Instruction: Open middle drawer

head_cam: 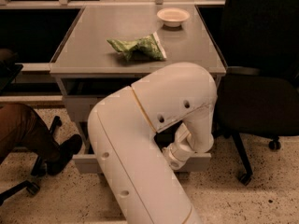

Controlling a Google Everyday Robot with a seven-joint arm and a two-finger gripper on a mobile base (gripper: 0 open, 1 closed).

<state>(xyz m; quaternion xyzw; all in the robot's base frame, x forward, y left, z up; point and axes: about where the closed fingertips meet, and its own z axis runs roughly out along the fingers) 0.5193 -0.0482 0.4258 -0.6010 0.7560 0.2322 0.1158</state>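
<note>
The grey cabinet (74,104) stands under the table top (135,31). Below its upper drawer front (81,108), the middle drawer (84,164) stands pulled out toward me. Its light grey front shows left and right (201,161) of my arm. Its black handle is hidden. My white arm (140,139) fills the foreground and bends back toward the cabinet. My gripper is hidden behind the wrist (180,150), at the middle of the pulled-out drawer's front.
A green crumpled bag (138,46) and a white bowl (173,17) sit on the table top. A black office chair (261,101) stands close on the right. A person's leg and shoe (63,153) and another chair's base (28,185) are on the left.
</note>
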